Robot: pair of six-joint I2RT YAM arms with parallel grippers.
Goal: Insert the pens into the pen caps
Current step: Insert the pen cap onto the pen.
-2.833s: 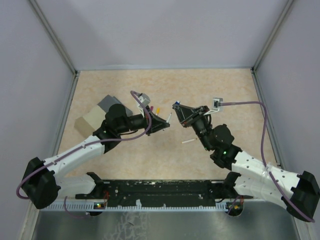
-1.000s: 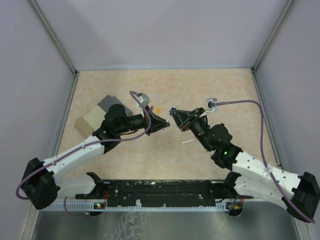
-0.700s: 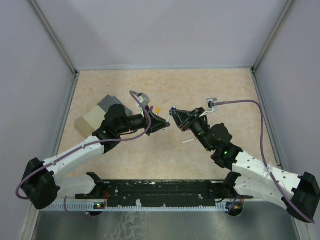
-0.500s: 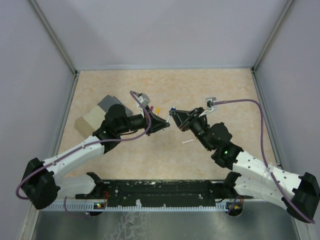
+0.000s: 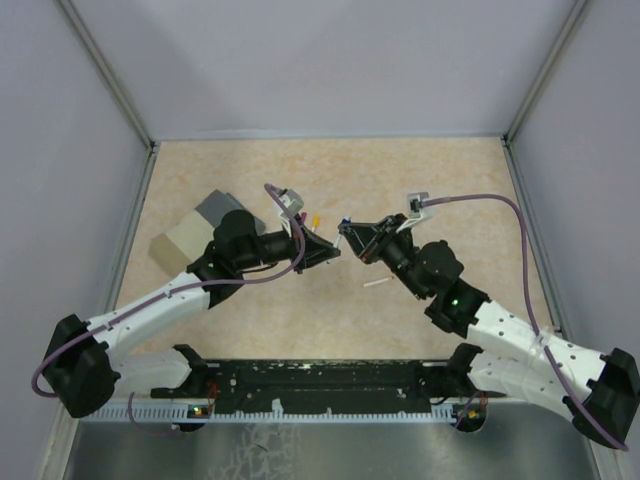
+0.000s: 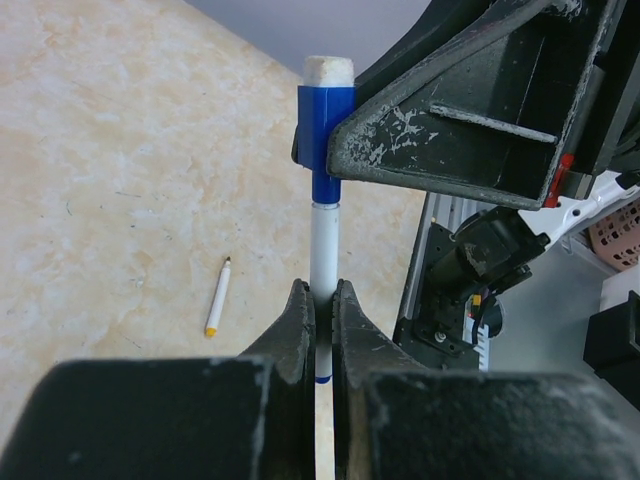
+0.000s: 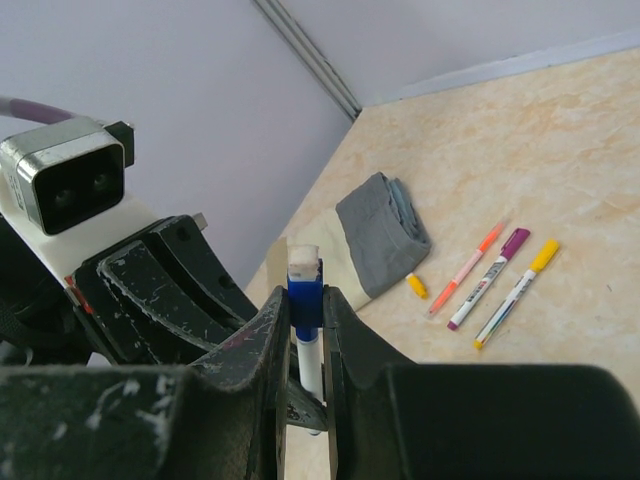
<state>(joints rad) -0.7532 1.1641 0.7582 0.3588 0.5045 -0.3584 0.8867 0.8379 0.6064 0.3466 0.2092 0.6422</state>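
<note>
The arms have closed the gap over the last few seconds: they were apart, and now the tips meet in mid-air. Left jaws are pinched tight on the white pen [image 6: 322, 250]. Right jaws are clamped narrow on the blue cap [image 6: 322, 140], straight ahead of the left ones. The pen's nose is already inside the cap and looks mostly seated to me, so this one's nearly done. Another uncapped pen [image 6: 217, 296] lies on the bench [image 6: 100, 200], right of the left jaws.

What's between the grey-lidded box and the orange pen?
One small yellow-orange cap, lying loose between the grey-lidded box and the orange pen. Right wrist view shows it.
</note>
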